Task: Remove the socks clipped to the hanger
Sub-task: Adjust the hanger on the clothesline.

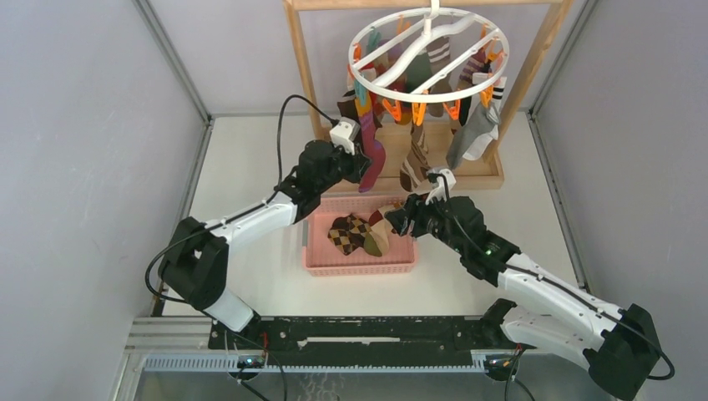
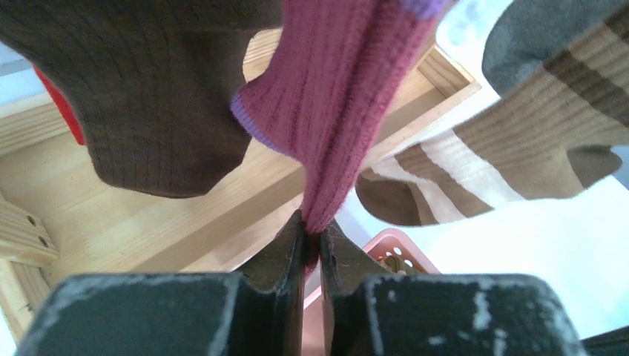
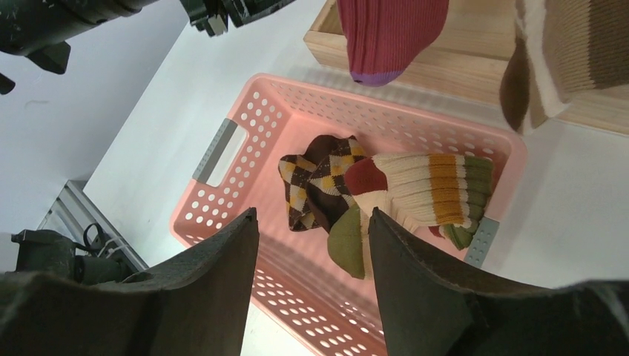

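Note:
The round white hanger [image 1: 427,52] hangs from the wooden rack with several socks clipped round its rim. My left gripper [image 1: 366,164] [image 2: 312,231] is shut on the lower part of a hanging magenta sock [image 1: 373,159] [image 2: 348,104]; its purple-edged toe also shows in the right wrist view [image 3: 389,33]. My right gripper [image 1: 399,219] [image 3: 311,219] is open and empty over the pink basket [image 1: 317,259] [image 3: 252,126]. A brown argyle sock [image 1: 348,231] [image 3: 315,182] and a striped cream, orange and green sock [image 1: 380,225] [image 3: 426,189] lie in it.
The wooden rack [image 1: 302,58] stands at the back with its base tray [image 1: 480,177] [image 2: 148,200]. A brown and tan striped sock [image 2: 512,141] [image 3: 564,52] and a dark brown sock [image 2: 141,96] hang close by. Grey walls enclose the table's sides.

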`<state>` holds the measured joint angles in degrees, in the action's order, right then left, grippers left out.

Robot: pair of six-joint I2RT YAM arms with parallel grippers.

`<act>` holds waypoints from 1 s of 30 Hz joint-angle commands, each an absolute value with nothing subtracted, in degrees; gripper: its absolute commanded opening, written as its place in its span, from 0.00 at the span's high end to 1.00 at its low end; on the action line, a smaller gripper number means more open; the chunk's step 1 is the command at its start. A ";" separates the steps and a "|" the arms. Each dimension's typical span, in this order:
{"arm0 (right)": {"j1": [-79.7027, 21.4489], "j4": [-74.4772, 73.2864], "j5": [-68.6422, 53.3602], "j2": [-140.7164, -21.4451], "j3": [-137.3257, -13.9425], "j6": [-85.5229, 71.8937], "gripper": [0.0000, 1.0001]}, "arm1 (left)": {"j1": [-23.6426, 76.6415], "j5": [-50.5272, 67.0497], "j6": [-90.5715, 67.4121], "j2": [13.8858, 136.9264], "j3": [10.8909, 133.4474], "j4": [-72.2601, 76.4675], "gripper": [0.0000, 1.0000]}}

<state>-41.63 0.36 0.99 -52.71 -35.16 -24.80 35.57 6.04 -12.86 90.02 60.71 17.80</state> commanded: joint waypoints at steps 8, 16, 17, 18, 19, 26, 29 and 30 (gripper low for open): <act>-39.10 1.26 0.62 -50.13 -34.98 -24.63 0.37 | 41.17 3.39 -9.62 89.69 66.45 15.75 0.86; -36.37 0.26 -1.20 -48.30 -34.98 -24.15 0.37 | 44.34 2.32 -8.79 89.25 68.73 13.74 0.85; -35.92 0.26 -1.39 -48.03 -34.98 -24.16 0.37 | 44.64 2.10 -8.59 89.15 69.04 13.43 0.85; -35.26 -1.27 -1.59 -47.56 -34.95 -24.10 0.37 | 45.02 1.83 -8.39 89.13 69.32 13.14 0.85; -34.71 -1.63 -1.87 -47.22 -34.98 -24.08 0.37 | 45.34 1.49 -8.15 89.09 69.61 12.84 0.85; -31.50 -3.49 -3.36 -44.73 -34.98 -23.95 0.37 | 47.68 0.18 -7.10 89.18 71.36 11.24 0.85; -30.47 -4.43 -3.68 -43.48 -34.98 -23.98 0.37 | 48.72 -1.32 -6.63 89.58 72.41 10.52 0.85; -30.15 -4.91 -3.76 -43.05 -34.98 -23.95 0.37 | 49.08 -1.88 -6.41 89.66 72.88 10.27 0.85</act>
<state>-31.22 -4.38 -2.68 -45.04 -34.85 -24.56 47.66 0.73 -8.43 90.02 67.66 10.31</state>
